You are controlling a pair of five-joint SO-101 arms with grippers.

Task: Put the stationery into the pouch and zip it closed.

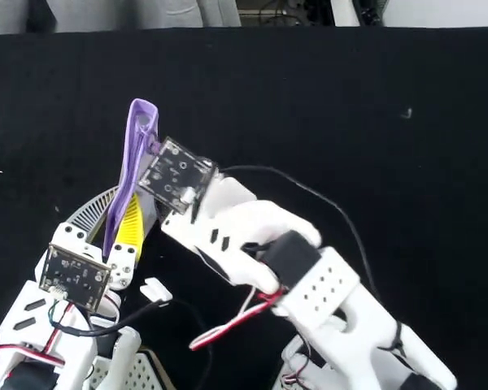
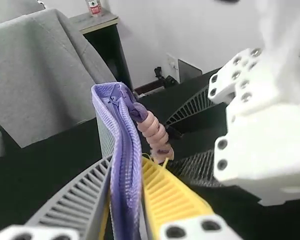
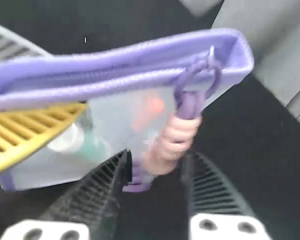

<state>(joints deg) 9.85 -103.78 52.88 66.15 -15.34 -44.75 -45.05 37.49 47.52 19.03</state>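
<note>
We see the purple pouch (image 1: 134,154) standing on edge, with the left gripper (image 1: 114,218) pinching its near end shut. At the pouch's far end the right gripper (image 3: 157,160) stands narrowly open around the coiled pink pull (image 3: 172,137). We judge the pouch light and floppy, so it is best taken by the pull and stretched taut.

Surface: table (image 1: 374,97) under black cloth, edge to edge | On it: pale speck (image 1: 407,114) toward the far right, second speck (image 1: 0,171) by the left edge | Pouch (image 1: 128,171): on edge over the left half, contact with the cloth unclear
</note>
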